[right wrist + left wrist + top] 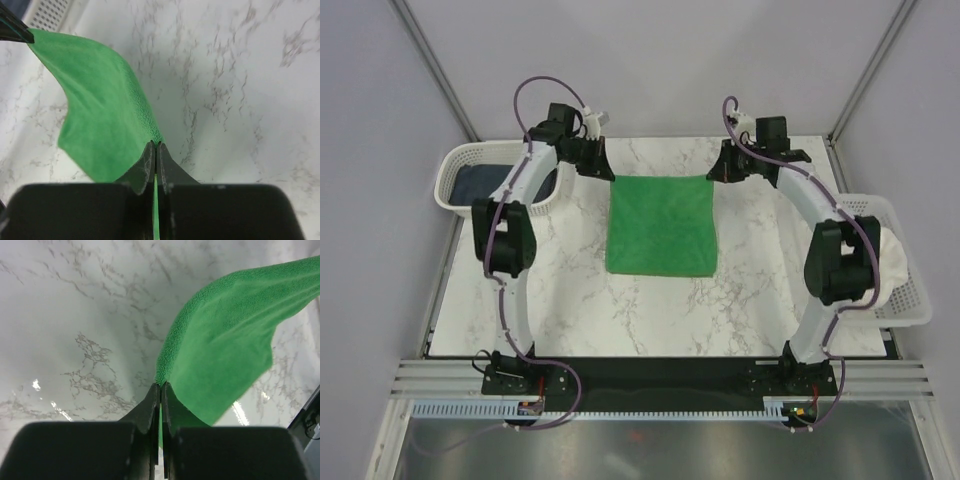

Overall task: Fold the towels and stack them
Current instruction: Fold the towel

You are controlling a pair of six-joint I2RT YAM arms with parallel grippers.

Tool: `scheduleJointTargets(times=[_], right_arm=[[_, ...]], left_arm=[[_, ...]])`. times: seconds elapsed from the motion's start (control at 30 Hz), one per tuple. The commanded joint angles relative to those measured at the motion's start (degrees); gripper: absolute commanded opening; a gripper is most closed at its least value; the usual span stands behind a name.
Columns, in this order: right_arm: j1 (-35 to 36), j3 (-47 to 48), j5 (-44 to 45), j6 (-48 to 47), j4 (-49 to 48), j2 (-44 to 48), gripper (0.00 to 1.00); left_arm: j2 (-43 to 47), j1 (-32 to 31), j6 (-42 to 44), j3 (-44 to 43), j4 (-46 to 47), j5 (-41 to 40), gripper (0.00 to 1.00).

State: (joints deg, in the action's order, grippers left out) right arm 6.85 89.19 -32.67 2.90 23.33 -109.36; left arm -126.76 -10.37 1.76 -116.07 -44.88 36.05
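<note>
Just beyond the arm bases at the near edge, the marble table (760,300) is being covered across its middle by a green towel (661,225). The towel's near hem is being left flat on the marble. On the right side, a white basket (912,296) is being filled by a pale cloth (892,258), and its inner rim is being overlapped by the right arm (835,262) in the top view. Farther back on the left, a second white basket (458,160) is being occupied by a dark cloth (480,182).

At the far side, the towel's far left corner is being pinched by the left gripper (160,387). Its jaws are being pressed together, with only the thin green edge showing between them. The far right corner is being gripped in the same way by the right gripper (154,145), and its fingers are being closed tight on the cloth. Between the two grippers, the far edge is being held raised off the marble and roughly straight. From that edge, the cloth is being draped down toward the table.
</note>
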Motion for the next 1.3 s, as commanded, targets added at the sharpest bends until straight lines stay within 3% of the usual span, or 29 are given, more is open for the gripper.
scheduleJointTargets(times=[0.0, 0.47, 0.67, 0.8, 0.97, 1.17, 1.27], right_arm=[[-0.3, -0.8, 4.4, 2.5, -3.9, 13.3, 0.0], [0.4, -10.7, 1.4, 5.5, -1.2, 42.4, 0.0], [0.5, -11.2, 0.6, 6.7, 0.7, 49.9, 0.0], [0.4, -13.2, 2.0, 6.7, 0.0, 46.1, 0.0], [0.5, -18.9, 2.7, 9.4, -10.0, 39.0, 0.0], [1.0, -23.3, 1.5, 12.7, -25.9, 20.4, 0.0], [1.0, -18.5, 2.5, 11.8, -27.0, 8.5, 0.0]], left_arm=[[15.4, -0.3, -3.5, 1.8, 3.1, -0.3, 0.02], [46.8, -4.2, -4.9, 16.7, 3.0, -3.0, 0.02], [51.8, -4.7, -7.1, 20.1, 0.2, -3.0, 0.02], [48.8, -5.2, -7.3, 21.3, 0.1, -8.7, 0.02], [35.9, -5.1, -6.8, 20.4, 0.1, -15.7, 0.02], [17.1, -4.8, -5.5, 12.1, 1.5, -16.2, 0.02], [7.0, -4.4, -4.6, 4.2, 1.4, -16.9, 0.02]])
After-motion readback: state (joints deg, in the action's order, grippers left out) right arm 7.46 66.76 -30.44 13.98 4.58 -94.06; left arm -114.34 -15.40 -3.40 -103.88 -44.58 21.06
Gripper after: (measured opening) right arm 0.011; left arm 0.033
